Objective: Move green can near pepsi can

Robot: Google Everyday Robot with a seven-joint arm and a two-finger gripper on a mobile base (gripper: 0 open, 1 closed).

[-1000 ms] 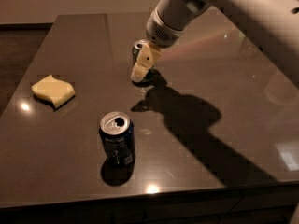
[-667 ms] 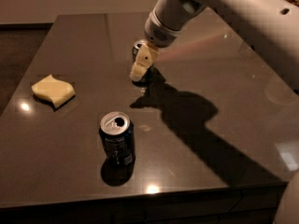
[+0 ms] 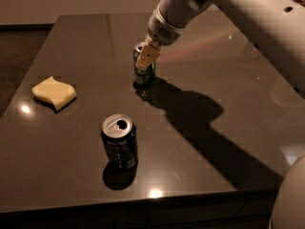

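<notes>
The green can (image 3: 144,75) stands upright near the middle of the dark table, towards the back. My gripper (image 3: 146,57) comes down from the upper right and sits right at the can's upper part, with its pale yellow tip covering the can's top front. The can's lower half shows below it. The pepsi can (image 3: 119,143), dark blue with an open silver top, stands upright nearer the front edge, well apart from the green can and to its front left.
A yellow sponge (image 3: 54,92) lies on the left side of the table (image 3: 228,66). My white arm (image 3: 238,13) crosses the upper right and throws a large shadow over the table's right half. The table's front edge (image 3: 143,199) is close to the pepsi can.
The gripper's pale tip sits higher on the green can than before, so more of the can's lower body shows. The pepsi can and the sponge have not moved.
</notes>
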